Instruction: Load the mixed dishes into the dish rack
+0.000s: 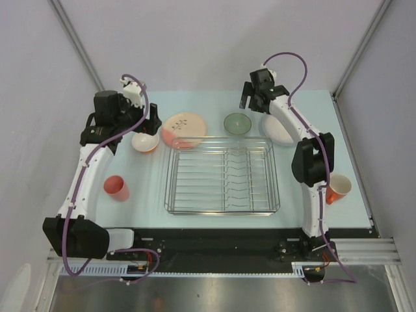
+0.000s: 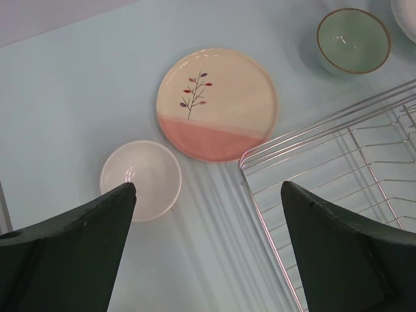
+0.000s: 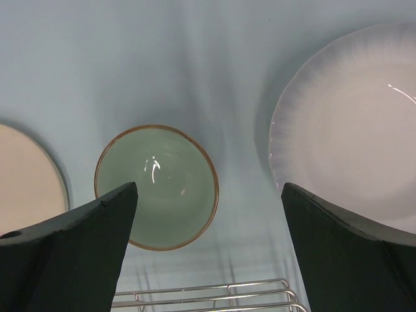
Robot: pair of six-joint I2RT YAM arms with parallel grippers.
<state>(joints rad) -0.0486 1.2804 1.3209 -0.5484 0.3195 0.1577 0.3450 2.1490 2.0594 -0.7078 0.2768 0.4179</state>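
Chrome wire dish rack (image 1: 221, 212) mid-table, cream plate with pink segment and twig (image 2: 218, 104), green glass bowl (image 3: 156, 187), grey-rimmed white bowl (image 3: 351, 149) on table just behind it, orange-outside bowl (image 1: 145, 141) and pink tumbler (image 1: 117, 188) left, orange mug (image 1: 338, 188) right, left gripper (image 2: 208, 187) and right gripper (image 3: 209, 187) spread wide, gripping nothing

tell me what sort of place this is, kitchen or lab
Probably a robotics lab cell, not a kitchen: plain grey walls box in a pale blue table, a left arm and right arm are bolted at its near edge, and the dish rack sits with no sink in view.
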